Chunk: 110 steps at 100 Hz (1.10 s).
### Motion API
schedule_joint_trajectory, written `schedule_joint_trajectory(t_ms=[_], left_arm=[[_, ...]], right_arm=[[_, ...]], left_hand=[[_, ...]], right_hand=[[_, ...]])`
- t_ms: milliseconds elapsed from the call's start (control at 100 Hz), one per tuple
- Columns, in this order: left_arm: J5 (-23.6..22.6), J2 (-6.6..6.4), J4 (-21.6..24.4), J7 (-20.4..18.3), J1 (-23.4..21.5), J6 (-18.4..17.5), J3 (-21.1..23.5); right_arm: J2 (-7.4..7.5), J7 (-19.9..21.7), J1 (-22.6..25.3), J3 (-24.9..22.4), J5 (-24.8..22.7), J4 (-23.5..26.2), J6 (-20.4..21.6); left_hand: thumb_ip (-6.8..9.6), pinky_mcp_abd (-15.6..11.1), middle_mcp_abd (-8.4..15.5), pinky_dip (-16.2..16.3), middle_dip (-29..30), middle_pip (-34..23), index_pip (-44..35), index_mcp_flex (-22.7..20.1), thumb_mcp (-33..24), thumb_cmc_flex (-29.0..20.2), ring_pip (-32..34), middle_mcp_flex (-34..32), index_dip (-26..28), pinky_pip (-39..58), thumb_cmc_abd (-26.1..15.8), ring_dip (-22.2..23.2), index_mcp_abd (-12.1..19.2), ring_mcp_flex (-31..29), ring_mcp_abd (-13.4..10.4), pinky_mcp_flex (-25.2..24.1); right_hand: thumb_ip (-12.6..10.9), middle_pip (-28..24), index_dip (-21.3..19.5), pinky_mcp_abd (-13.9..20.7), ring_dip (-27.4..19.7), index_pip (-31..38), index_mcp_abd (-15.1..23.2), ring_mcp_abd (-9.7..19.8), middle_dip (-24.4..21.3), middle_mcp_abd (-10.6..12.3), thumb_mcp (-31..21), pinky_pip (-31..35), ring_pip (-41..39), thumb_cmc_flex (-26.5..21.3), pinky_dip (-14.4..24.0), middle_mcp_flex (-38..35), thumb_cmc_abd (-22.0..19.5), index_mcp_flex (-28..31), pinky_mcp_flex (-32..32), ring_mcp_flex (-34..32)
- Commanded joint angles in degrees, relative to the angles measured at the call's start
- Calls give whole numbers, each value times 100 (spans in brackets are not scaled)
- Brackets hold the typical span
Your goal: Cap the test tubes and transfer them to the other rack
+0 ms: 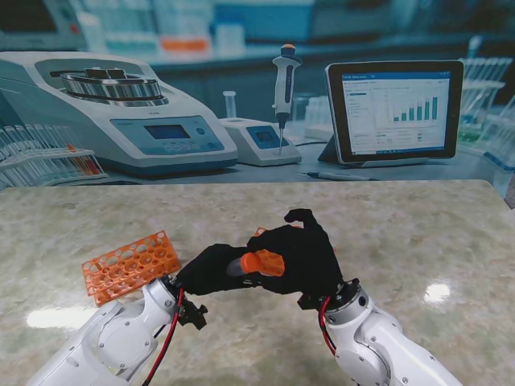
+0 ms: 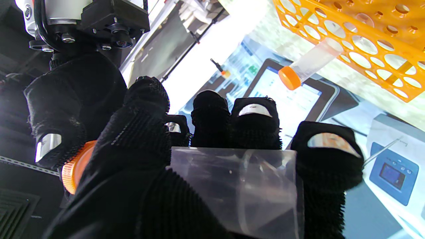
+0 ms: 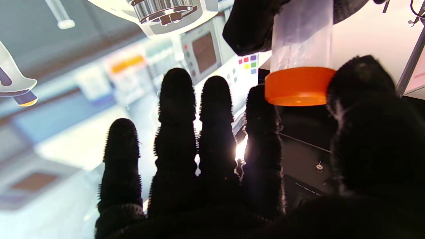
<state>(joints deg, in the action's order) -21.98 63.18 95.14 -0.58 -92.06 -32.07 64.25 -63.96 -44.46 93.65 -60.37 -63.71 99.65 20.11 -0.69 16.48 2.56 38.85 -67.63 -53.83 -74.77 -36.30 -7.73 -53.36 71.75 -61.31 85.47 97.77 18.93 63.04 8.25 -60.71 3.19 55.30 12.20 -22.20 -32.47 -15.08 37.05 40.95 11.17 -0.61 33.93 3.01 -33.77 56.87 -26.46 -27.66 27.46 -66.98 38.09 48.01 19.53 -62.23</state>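
Stand view, near to far. Both arms rising from the near edge of the tabletop, hands meeting near its middle. Left hand clamped around a clear test tube, fingers wrapped over its body. Right hand pressed to the tube's orange cap: thumb and index fingertip against the cap rim in the right wrist view, remaining fingers extended and apart; cap seated on the tube mouth.

Orange rack just left of the hands, toward the left edge of the tabletop, tilted, its visible holes vacant. Second orange rack largely hidden behind the right hand in the stand view; in the left wrist view, one capped tube standing in a hole of it, neighbouring holes open.

Bare marbled surface across the whole right half and along the far edge; open room also at the near left corner.

Beyond the far edge, a laboratory backdrop: centrifuge, pipette, tablet with charts.
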Motion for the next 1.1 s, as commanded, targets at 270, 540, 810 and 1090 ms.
schedule_joint_trajectory(t_ms=[270, 540, 810, 1090], left_arm=[[13, -1, 39, -46, -10, 9, -15], [9, 0, 40, -36, -14, -9, -16], [-6, 2, 46, -22, -24, -21, -9], [-7, 2, 46, -22, -24, -21, -8]], right_arm=[[-36, 65, -24, 79, 45, -12, 19], [-43, 77, -77, 155, 68, -62, -3], [-49, 6, -150, 275, 58, -150, -89], [-85, -199, -233, 431, 73, -263, -278]], left_hand=[[-29, -392, 260, 110, -58, 44, -333, -90, 10, -208, -54, 130, 337, 491, -233, -19, 275, 32, -199, 79], [-29, -385, 262, 112, -58, 44, -333, -89, 13, -206, -54, 133, 338, 488, -228, -19, 281, 32, -199, 75], [-28, -384, 268, 114, -56, 48, -331, -87, 12, -207, -57, 133, 337, 486, -233, -20, 275, 34, -197, 73], [-28, -384, 264, 115, -55, 46, -333, -91, 14, -203, -57, 129, 337, 485, -235, -20, 279, 34, -197, 73]], right_hand=[[54, -256, 254, 22, 58, 969, 848, 183, 266, 208, -188, 63, -36, -1059, 128, -394, -335, 162, 99, -401], [69, -378, 179, 82, 103, 1164, 1069, 226, 403, 292, -158, 133, -185, -1052, 145, -712, -374, 539, 199, -611], [46, -554, -9, 125, 156, 1369, 1196, 265, 414, 385, -26, 213, -333, -726, 177, -903, -270, 819, 278, -733], [-12, -937, -384, 146, 244, 1427, 1225, 273, 548, 460, -58, 292, -542, -414, 219, -962, -147, 1084, 328, -830]])
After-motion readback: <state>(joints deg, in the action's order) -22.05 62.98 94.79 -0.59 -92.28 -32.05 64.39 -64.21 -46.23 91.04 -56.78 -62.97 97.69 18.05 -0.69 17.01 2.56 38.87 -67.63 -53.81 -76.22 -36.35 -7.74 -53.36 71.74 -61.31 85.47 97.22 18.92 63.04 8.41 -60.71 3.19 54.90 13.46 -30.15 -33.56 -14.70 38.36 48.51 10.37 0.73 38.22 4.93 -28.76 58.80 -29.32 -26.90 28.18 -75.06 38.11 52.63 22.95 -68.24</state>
